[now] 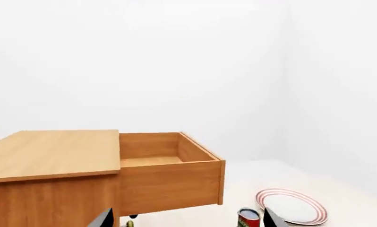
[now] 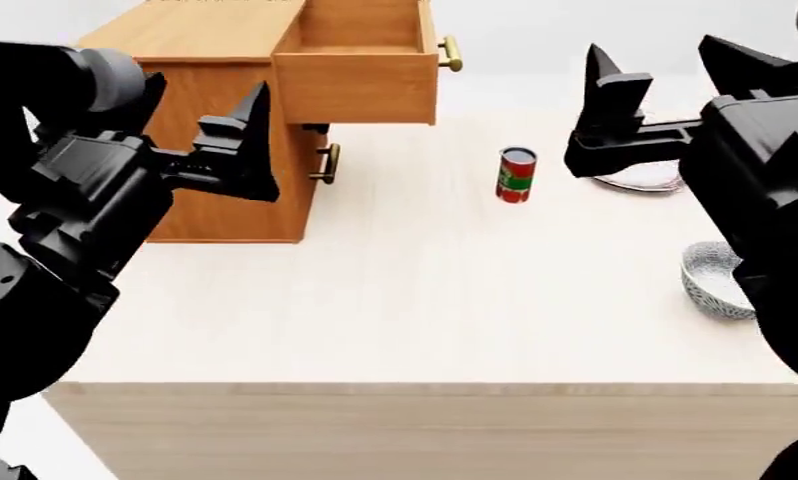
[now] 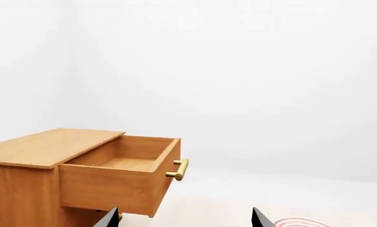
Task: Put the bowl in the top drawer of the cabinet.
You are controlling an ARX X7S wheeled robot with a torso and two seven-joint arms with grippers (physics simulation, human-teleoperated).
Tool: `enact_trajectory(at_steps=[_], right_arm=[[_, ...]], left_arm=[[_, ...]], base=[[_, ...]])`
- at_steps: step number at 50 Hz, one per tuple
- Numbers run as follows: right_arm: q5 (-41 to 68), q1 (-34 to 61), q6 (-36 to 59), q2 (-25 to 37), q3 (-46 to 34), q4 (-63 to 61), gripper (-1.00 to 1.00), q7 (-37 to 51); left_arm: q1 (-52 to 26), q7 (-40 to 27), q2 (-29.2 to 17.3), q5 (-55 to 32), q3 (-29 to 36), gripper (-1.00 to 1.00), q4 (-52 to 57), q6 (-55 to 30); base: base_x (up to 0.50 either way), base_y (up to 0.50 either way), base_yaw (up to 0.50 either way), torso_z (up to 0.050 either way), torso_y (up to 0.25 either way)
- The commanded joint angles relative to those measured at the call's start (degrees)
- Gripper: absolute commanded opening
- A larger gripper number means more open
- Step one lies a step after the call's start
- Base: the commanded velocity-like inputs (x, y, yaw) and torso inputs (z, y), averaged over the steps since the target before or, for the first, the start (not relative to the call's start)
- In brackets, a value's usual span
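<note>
The speckled bowl (image 2: pixel 710 283) sits on the table at the right, partly hidden by my right arm; neither wrist view shows it. The wooden cabinet (image 2: pixel 199 40) stands at the back left. Its top drawer (image 2: pixel 359 70) is pulled out, and the part of its inside that shows is bare. The top drawer (image 1: pixel 169 184) also shows in the left wrist view, and the top drawer (image 3: pixel 113 184) in the right wrist view. My left gripper (image 2: pixel 256 145) hovers open in front of the cabinet, holding nothing. My right gripper (image 2: pixel 659 60) is raised over the table's back right, open and empty, well above the bowl.
A red can (image 2: pixel 515 175) stands upright mid-table, right of the cabinet. A red-ringed white plate (image 2: pixel 639 180) lies behind my right gripper. The lower drawer's brass handle (image 2: pixel 327 163) sticks out under the open drawer. The table's front edge (image 2: pixel 426 388) runs close to me.
</note>
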Motion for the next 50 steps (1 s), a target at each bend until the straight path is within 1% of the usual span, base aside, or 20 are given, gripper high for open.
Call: enact_trajectory(at_steps=[1, 10, 14, 22, 29, 35, 50], right_arm=[[-5.88, 12.90, -4.19, 3.62, -8.07, 10.55, 1.00, -6.81], [-9.02, 19.27, -5.90, 4.05, -11.60, 17.03, 1.00, -9.83], [-8.62, 21.35, -5.00, 4.05, -11.70, 18.60, 1.00, -9.73], [-9.48, 24.60, -5.32, 4.45, -13.23, 21.31, 1.00, -10.90], [-10.51, 27.65, -6.00, 4.48, -15.34, 23.30, 1.00, -12.50], [-9.68, 28.11, -5.40, 4.61, -15.21, 22.79, 1.00, -12.32], [-9.82, 27.76, -6.07, 5.07, -16.03, 22.96, 1.00, -12.54]], left_arm=[[-15.45, 0.40, -1.17, 0.15, 2.15, 1.00, -9.77, -2.30], [-24.57, -2.29, -1.58, -2.35, 1.01, 1.00, -12.40, -6.17], [-27.90, -2.96, -1.48, -3.36, 0.99, 1.00, -13.24, -7.30], [-33.19, -6.46, -1.05, -7.39, -0.35, 1.00, -13.38, -11.86], [-34.31, -4.89, -1.49, -5.77, 1.39, 1.00, -14.88, -9.85], [-35.81, -4.08, -1.95, -5.32, 2.42, 1.00, -15.54, -9.22], [-33.70, -0.19, -2.89, -1.42, 5.59, 1.00, -17.13, -3.60]], base=[[0.18, 0.00, 0.00, 0.000, 0.000], [0.19, 0.00, 0.00, 0.000, 0.000], [0.26, 0.00, 0.00, 0.000, 0.000], [0.33, 0.00, 0.00, 0.000, 0.000], [0.40, 0.00, 0.00, 0.000, 0.000], [0.43, 0.00, 0.00, 0.000, 0.000], [0.44, 0.00, 0.00, 0.000, 0.000]])
